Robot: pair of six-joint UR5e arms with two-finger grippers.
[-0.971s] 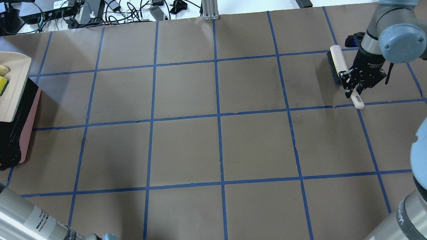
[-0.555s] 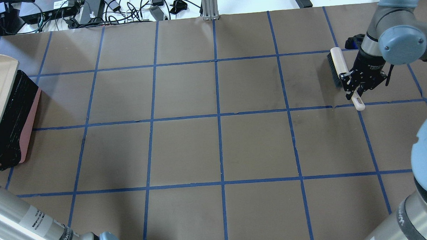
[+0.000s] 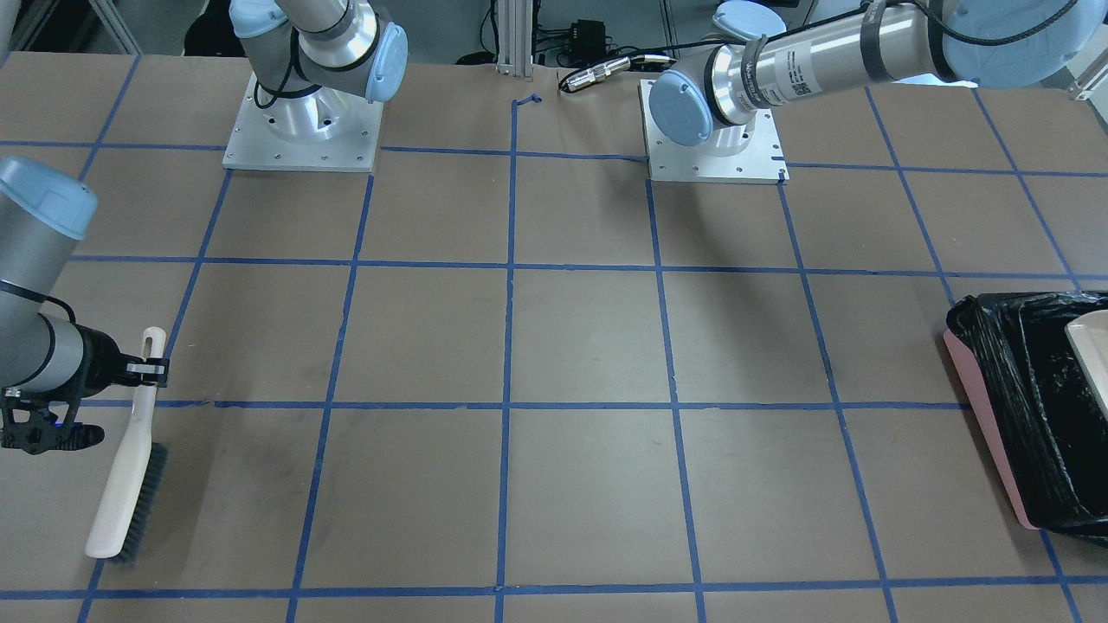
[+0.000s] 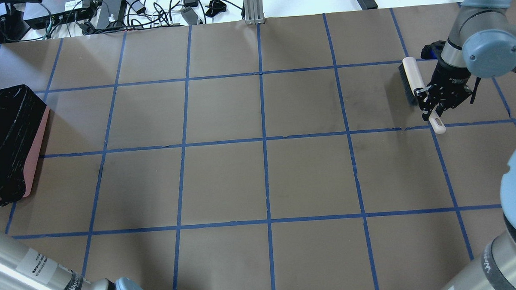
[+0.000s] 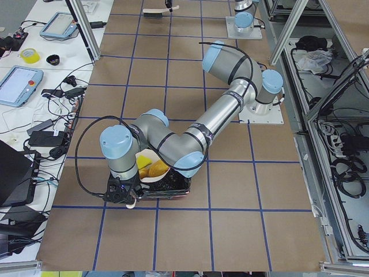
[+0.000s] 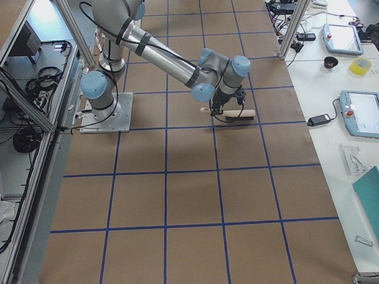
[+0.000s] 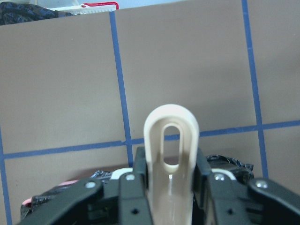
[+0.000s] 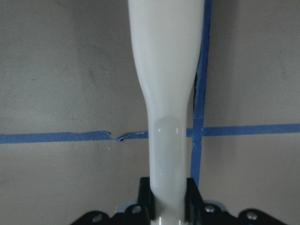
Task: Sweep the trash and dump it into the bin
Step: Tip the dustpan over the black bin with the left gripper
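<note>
Plainly, the left gripper (image 7: 171,165) has its 2 fingers pressed tight against the looped handle of the beige dustpan (image 7: 171,113). The pan is held over the bin (image 4: 35,148), the pink container with the black bag at the left edge of the overhead view. The trash (image 5: 153,169) shows only in the left side view, lower left of centre, as yellow and golden-brown pieces lying on the pan just above the bag. The right gripper (image 4: 430,106) is closed on the pale handle of the brush (image 4: 411,73) in the upper right of the overhead view, well apart from the bin; whether the bristles touch the table (image 4: 263,179) I cannot tell.
</note>
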